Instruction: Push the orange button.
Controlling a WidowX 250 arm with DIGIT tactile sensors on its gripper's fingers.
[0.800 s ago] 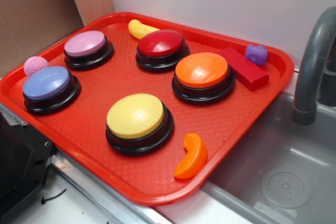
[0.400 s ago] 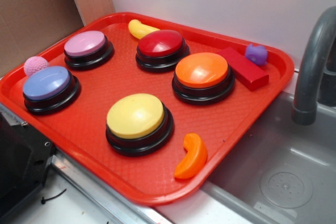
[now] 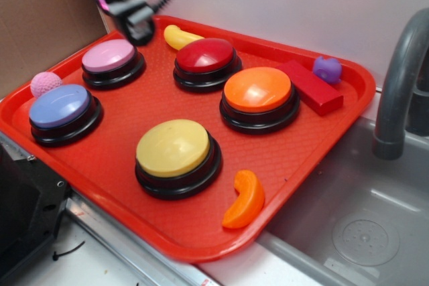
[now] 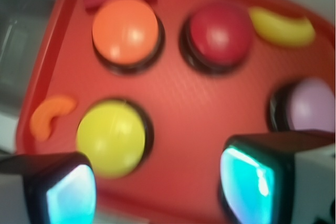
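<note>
Red tray (image 3: 281, 159) with a fine woven texture; the orange button (image 3: 258, 89) glossy on a black base, same in the wrist view (image 4: 125, 29); dark red button (image 3: 205, 55), yellow button (image 3: 173, 147), pink button (image 3: 108, 55), blue-lilac button (image 3: 59, 106), all black-based; orange wedge (image 3: 245, 199); yellow banana toy (image 3: 178, 37); red block (image 3: 311, 87); purple toy (image 3: 327, 69); pink knitted ball (image 3: 45, 84); gripper (image 4: 157, 192) black with glowing cyan pads (image 4: 244, 182).

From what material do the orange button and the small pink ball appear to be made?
The orange button: likely hard glossy plastic, since its dome shows soft highlights, on a black base. The pink ball: probably knitted or crocheted yarn, since its surface looks matte and bumpy, though it is small.
</note>
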